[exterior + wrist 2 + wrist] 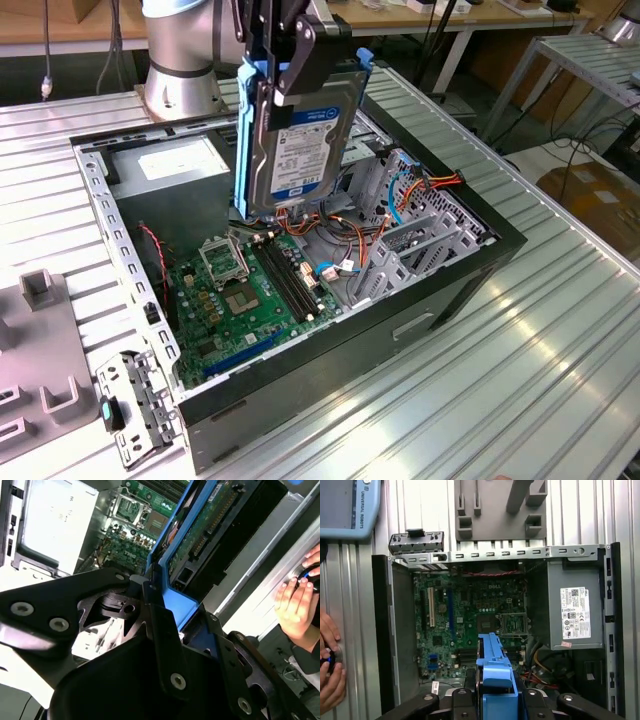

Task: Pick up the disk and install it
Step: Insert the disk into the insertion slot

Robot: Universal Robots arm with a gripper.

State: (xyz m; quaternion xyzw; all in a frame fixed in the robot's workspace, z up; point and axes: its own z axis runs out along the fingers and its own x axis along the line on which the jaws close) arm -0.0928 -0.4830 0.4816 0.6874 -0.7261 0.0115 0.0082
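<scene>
Power supply [178, 160]: fixed in the case's far corner at the exterior view's left, well apart from the load.
Motherboard [235, 290]: flat on the floor of the open case [330, 375], below the load.
Gripper [288, 80]: clamped on the disk's upper end across the blue bracket [243, 130], probably so the body hangs free.
Disk [300, 150]: in the air above the case, touching nothing inside. Its long axis is near upright, slightly tilted, with the label facing the exterior view and the lower short end pointing into the case.
Drive cage [420, 235]: at the exterior view's right, apart from the disk.

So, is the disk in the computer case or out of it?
Out. The gripper holds the disk upright over the open computer case; it is not seated.
</scene>
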